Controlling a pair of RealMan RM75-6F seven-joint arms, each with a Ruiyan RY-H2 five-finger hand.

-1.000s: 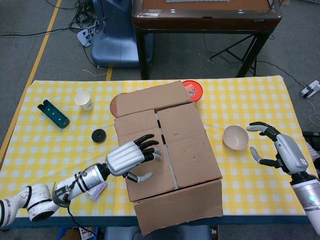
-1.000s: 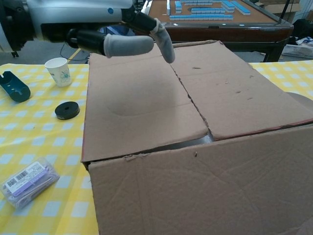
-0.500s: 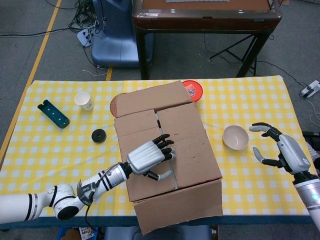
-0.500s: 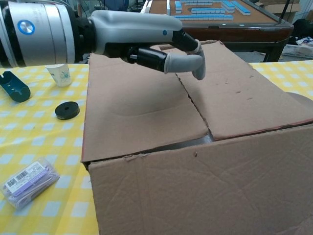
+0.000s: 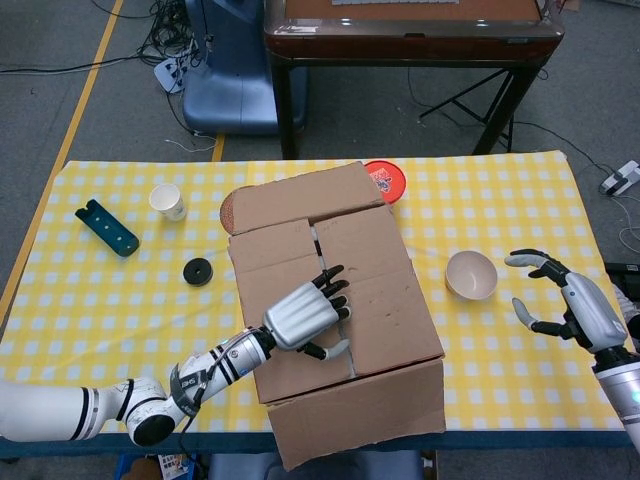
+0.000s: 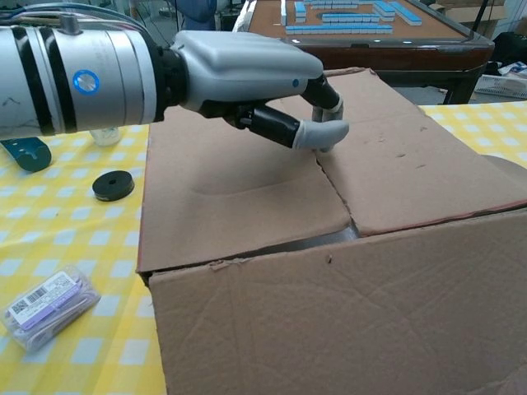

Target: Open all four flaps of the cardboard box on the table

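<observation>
Head view: one cardboard box (image 5: 335, 320) sits mid-bench on the yellow-checked cloth, its two long top flaps lying flat, the far flap (image 5: 305, 196) and near flap (image 5: 360, 412) folded outward. The left hand (image 5: 307, 316) rests on the seam between the long flaps, fingers curled down at it, gripping nothing that shows. The right hand (image 5: 565, 303) hovers above the bench (image 5: 480, 200) right of the box, fingers spread, empty. Also on the bench: one paper cup (image 5: 168, 201), one black disc (image 5: 198, 271), one blue holder (image 5: 106, 227), one bowl (image 5: 472, 274), one red lid (image 5: 384, 181) with print too small to read.

Chest view: the left hand's fingertips (image 6: 323, 133) press at the seam. One wrapped packet (image 6: 48, 305) with a barcode label lies by the box's left corner; its writing is unreadable. The disc and holder show again
</observation>
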